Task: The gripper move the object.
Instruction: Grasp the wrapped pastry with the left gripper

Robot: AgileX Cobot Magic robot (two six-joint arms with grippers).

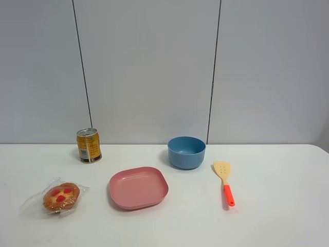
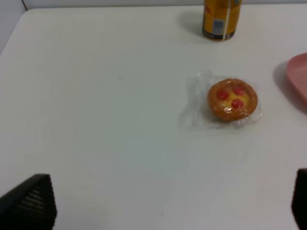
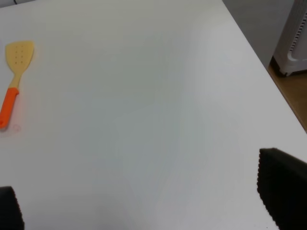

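The object, a small round golden-brown pastry with red spots in crinkly clear wrap [image 1: 61, 196], lies on the white table at the front left; it also shows in the left wrist view [image 2: 232, 99]. My left gripper [image 2: 165, 203] is open, well short of the pastry and above the table, with only its black fingertips [image 2: 29, 203] showing. My right gripper [image 3: 144, 201] is open over bare table at the right side, its black fingertips [image 3: 283, 191] at the frame corners. Neither arm shows in the exterior high view.
A yellow can [image 1: 89, 145] stands behind the pastry and also shows in the left wrist view [image 2: 220, 19]. A pink plate [image 1: 138, 187] lies mid-table, a blue bowl [image 1: 186, 152] behind it. A yellow spatula with an orange handle [image 1: 225, 180] lies to the right. The table's right edge [image 3: 268, 72] is near the right gripper.
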